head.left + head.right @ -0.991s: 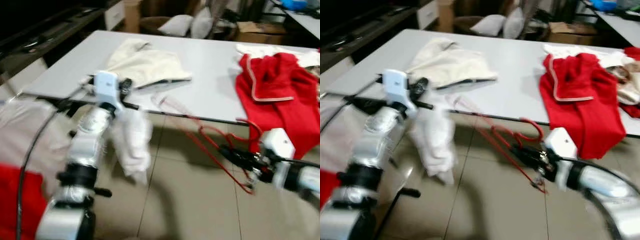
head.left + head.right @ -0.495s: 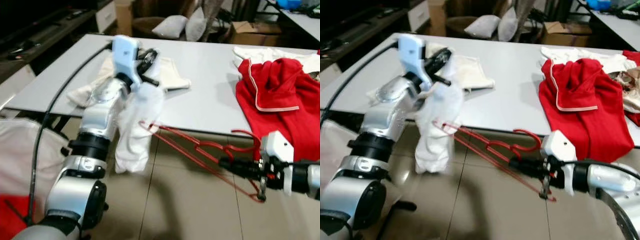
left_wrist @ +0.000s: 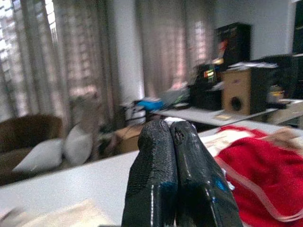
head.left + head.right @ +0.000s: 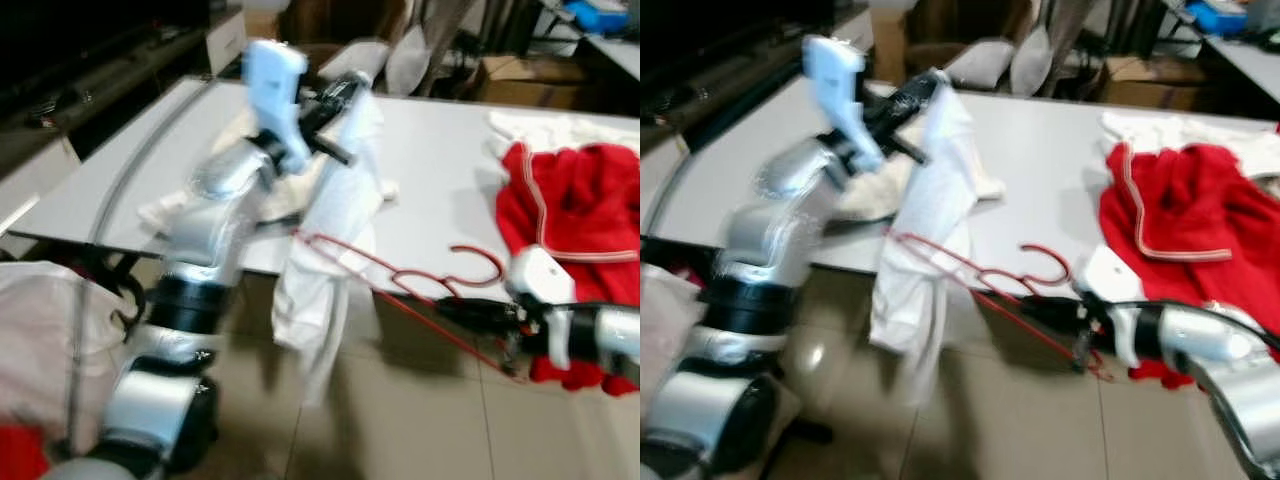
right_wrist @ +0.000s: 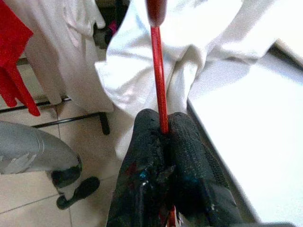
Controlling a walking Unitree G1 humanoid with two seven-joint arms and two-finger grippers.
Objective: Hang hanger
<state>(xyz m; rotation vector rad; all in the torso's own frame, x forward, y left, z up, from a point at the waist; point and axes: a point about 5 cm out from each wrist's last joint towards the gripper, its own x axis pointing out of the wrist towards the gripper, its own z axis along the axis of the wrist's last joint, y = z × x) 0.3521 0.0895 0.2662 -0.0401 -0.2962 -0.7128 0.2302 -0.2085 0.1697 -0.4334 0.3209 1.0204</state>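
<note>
Red wire hanger (image 4: 400, 285) is pinched between the two black fingers of the right tool (image 5: 163, 130), whose fingers are clenched on one thin red bar of it; the hanger reaches from that tool out toward the robot's left, in the air just in front of the near edge of the white worktop (image 4: 440, 190), with its hook (image 4: 475, 265) curling up near the tool. Its far tip lies against or inside the white garment (image 4: 330, 250), though which cannot be told through the blur. The left tool (image 4: 335, 95) is raised above the worktop with its fingers pressed together, and the garment hangs down from it in a long fold that drops past the worktop's edge toward the tiled floor (image 4: 400, 420). In the left wrist view the two fingertips (image 3: 158, 142) meet with no gap; the cloth between them is hidden there. A cream cloth (image 4: 865, 195) lies on the worktop behind the left arm, and a red robe with pale trim (image 4: 570, 215) is heaped at the worktop's right side, spilling over its edge. Two pale cushions (image 4: 1010, 60) rest beyond the far side of the worktop, and a cardboard box (image 4: 1135, 80) stands near them.
</note>
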